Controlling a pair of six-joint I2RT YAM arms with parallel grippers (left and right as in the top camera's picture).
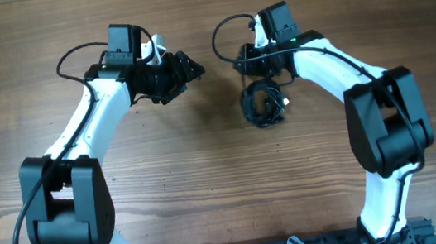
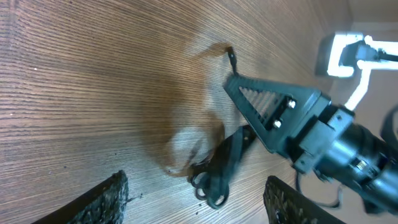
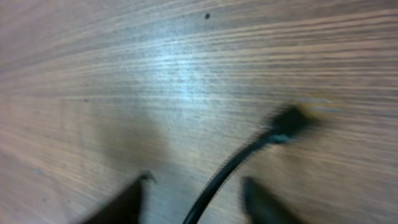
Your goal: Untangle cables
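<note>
Cables (image 1: pixel 262 104) are lying tangled, early stage: right pincer (image 3: pixel 196 180) is straddling one cord (image 3: pixel 231 163), jaws apart; left pincer (image 1: pixel 188 66) is gaping empty; opposed grips seem needed next.

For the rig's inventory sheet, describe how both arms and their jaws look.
The left arm and right arm match: white link shells, bulky black joint housings, black wires looping at the wrists. The jaws are black, triangular, with ribbed inner pads.
</note>
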